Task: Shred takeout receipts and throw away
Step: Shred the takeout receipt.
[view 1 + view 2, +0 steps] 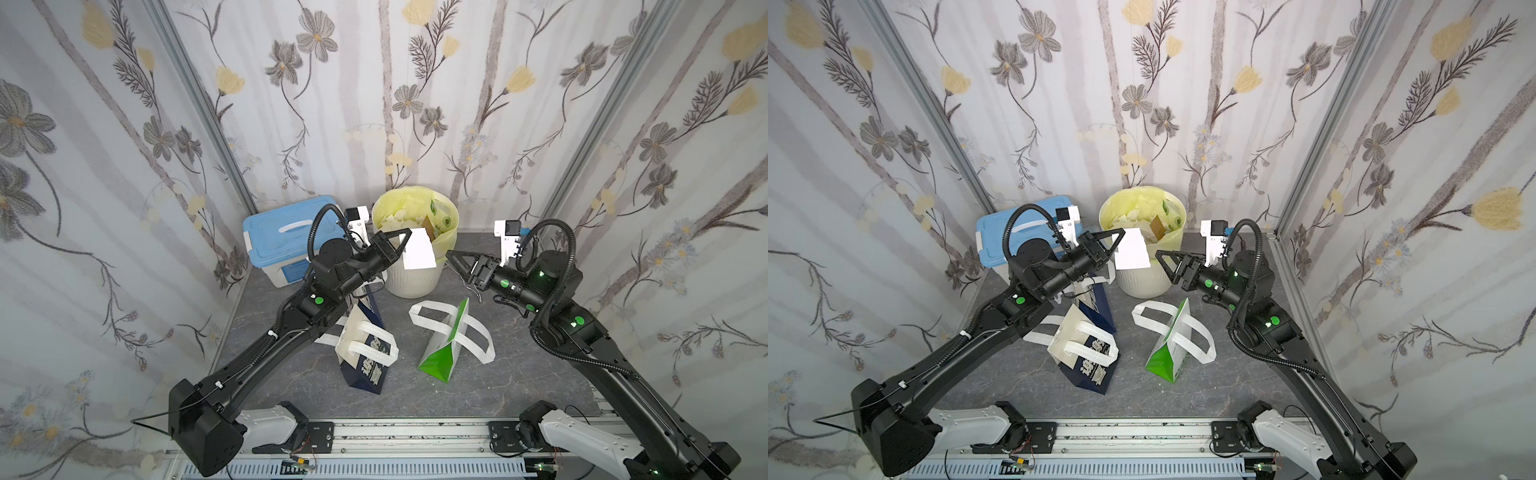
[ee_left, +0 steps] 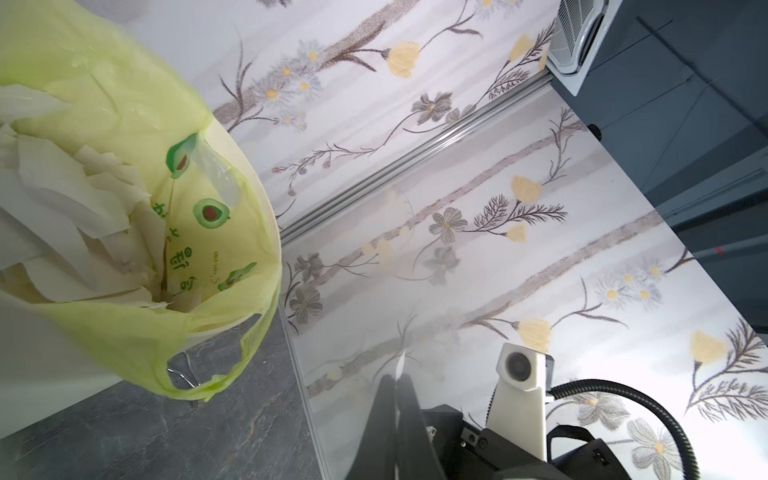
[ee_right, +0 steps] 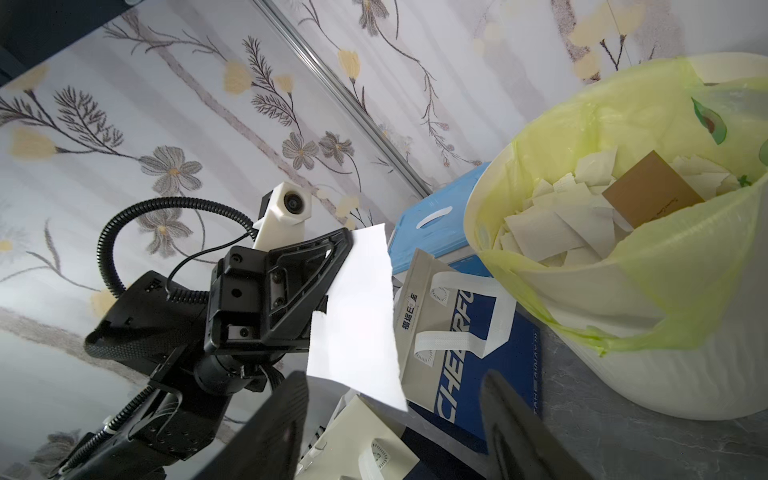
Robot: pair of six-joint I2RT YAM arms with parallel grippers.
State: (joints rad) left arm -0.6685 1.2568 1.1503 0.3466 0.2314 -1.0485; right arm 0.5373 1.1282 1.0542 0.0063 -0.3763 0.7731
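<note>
Nearest the camera, low in the frame, a navy bag [image 1: 370,374] and a green-and-white bag [image 1: 442,349] stand upright on the grey counter [image 1: 519,374], their white loop handles [image 1: 417,319] splayed. A second navy bag [image 1: 371,309] sits just behind them, partly under the left arm [image 1: 291,328]. Above these, at mid-frame, the left end effector [image 1: 404,237] is pressed together on the upper left corner of a white receipt [image 1: 419,251]. The sheet hangs in the air in front of the near rim of the bin [image 1: 409,282], clear of the counter. The right end effector [image 1: 455,259] sits just right of the sheet in both top views, not touching it. The right wrist view shows its fingers [image 3: 286,415] spread wide with nothing between them. Behind, the white bin wears a yellow-green liner [image 1: 446,220] and holds torn white paper scraps [image 1: 395,224] and a brown card [image 1: 428,232]. Left of it in the frame, a blue-lidded box [image 1: 282,232] stands against the flowered wall [image 1: 374,104].
</note>
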